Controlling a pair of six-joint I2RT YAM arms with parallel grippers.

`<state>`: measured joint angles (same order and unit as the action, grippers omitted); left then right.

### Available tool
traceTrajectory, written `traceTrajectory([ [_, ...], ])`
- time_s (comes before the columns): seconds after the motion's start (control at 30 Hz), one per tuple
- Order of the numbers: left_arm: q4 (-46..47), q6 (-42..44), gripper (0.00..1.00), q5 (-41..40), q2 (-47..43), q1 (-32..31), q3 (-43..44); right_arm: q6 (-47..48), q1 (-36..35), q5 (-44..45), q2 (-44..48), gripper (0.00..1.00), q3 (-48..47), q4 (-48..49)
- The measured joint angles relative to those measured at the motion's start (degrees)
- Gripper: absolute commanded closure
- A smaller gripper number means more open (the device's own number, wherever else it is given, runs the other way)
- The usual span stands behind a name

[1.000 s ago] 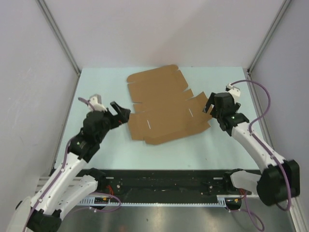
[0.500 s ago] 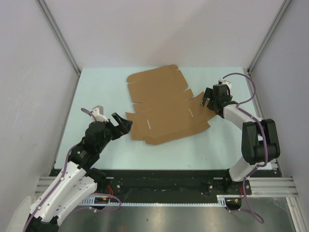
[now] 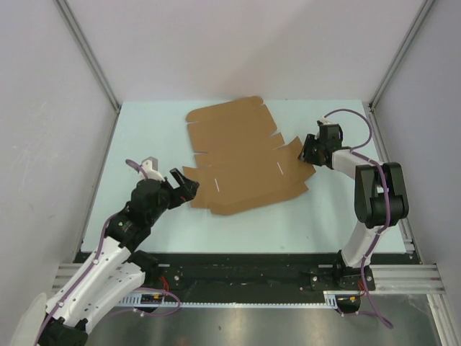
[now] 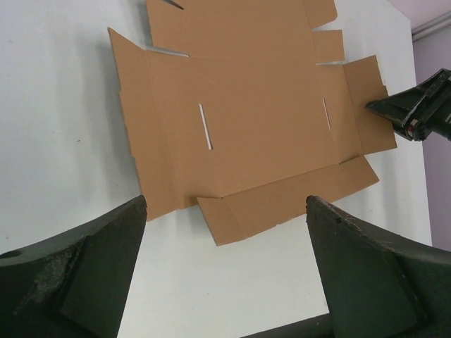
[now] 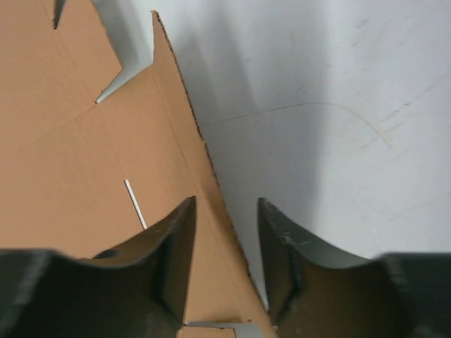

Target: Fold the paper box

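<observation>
Since the sheet lay a little further right a second ago, the paper box [image 3: 241,162], a flat brown die-cut sheet, now sits nudged leftward and slightly turned at the middle of the top view. The right arm [image 3: 374,202] has folded in from its long stretch, and the right gripper [image 3: 305,151] has come down to the sheet's right-hand flap. Its jaws have narrowed yet stand apart, clamping nothing. The left arm [image 3: 108,238] has drawn back toward the lower left, and the left gripper [image 3: 186,186], jaws spread wide and empty, has come lower but is still well above the sheet's left edge.

The left wrist view shows the sheet lying clear beyond its own fingers [image 4: 91,274], with the upper flaps cut off by the top of the frame. In the right wrist view only part of the sheet shows. Its edge runs between the dark fingers [image 5: 169,260], one over cardboard and one over bare table, and their roots are lost in blur at the bottom. The left arm's elbow is cut off at the lower left corner.

The table [image 3: 144,130] is pale mint and matte, faintly scuffed up close. Plain white walls [image 3: 238,43] enclose it, with slanting metal posts [image 3: 86,54] at the corners. A black rail [image 3: 238,277] crosses the bottom, and a purple cable [image 3: 353,119] loops over the right wrist.
</observation>
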<state>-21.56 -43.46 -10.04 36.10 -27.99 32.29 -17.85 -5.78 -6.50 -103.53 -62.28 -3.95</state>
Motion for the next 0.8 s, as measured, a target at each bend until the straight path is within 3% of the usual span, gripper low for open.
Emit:
traceTrajectory([
  [0.07,0.07,0.0,0.0,0.22,0.26,0.0,0.0,0.35,-0.17,-1.77,-0.04,0.86,-0.11,-0.07],
  [0.1,0.11,0.0,0.0,0.37,0.44,0.0,0.0,0.5,-0.44,-2.45,-0.04,1.0,-0.11,-0.11],
  [0.43,-0.09,0.0,0.0,1.2,-0.98,0.0,0.0,-3.41,-1.86,-4.92,3.34,1.0,0.15,-4.02],
  [0.8,-0.28,-2.86,0.0,-1.36,-3.85,0.0,-0.2,-24.68,-1.42,0.66,37.07,1.0,15.67,-4.72],
])
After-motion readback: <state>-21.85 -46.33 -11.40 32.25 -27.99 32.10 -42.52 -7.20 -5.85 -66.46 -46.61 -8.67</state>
